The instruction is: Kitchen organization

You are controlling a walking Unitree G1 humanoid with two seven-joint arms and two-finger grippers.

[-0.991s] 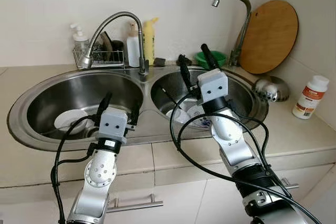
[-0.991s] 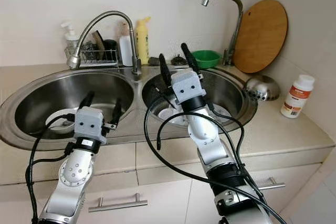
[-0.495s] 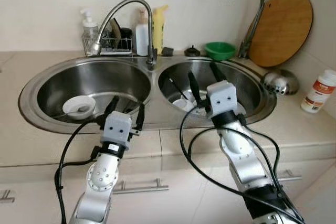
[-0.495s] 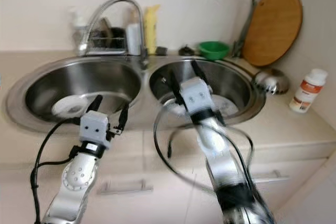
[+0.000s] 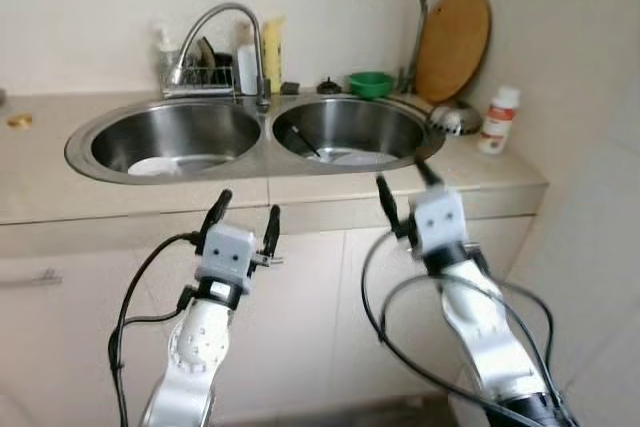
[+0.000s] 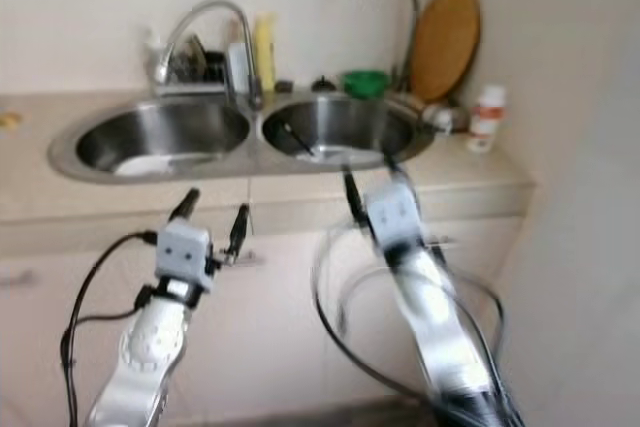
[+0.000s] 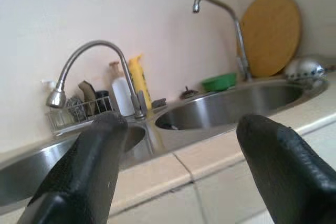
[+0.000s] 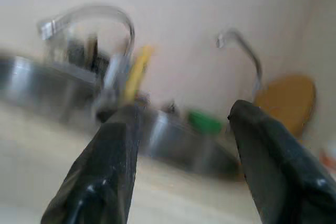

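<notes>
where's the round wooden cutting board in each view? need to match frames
Left eye view: wooden cutting board, upper right, leaning on the wall.
Right eye view, upper right, blurred.
Left wrist view, behind the tall faucet.
Right wrist view, blurred, above one finger.
Shared landmark: the tall faucet beside it.

Left arm: I see it raised in front of me on my left, silver forearm angled up, black cable looping off the wrist.
Left gripper (image 5: 246,213): fingers pointing up and forward, spread apart, nothing between them.
Left fingers (image 7: 84,171): in the wrist view both black pads sit wide apart, empty gap.
Right arm: raised on my right, forearm slanting up toward centre, black cables looping around it; blurred.
Right gripper (image 5: 405,190): sits a bit higher than the left one, fingers up, parted, holding nothing.
Right fingers (image 8: 105,174): wrist view blurred, two dark pads clearly separated.
</notes>
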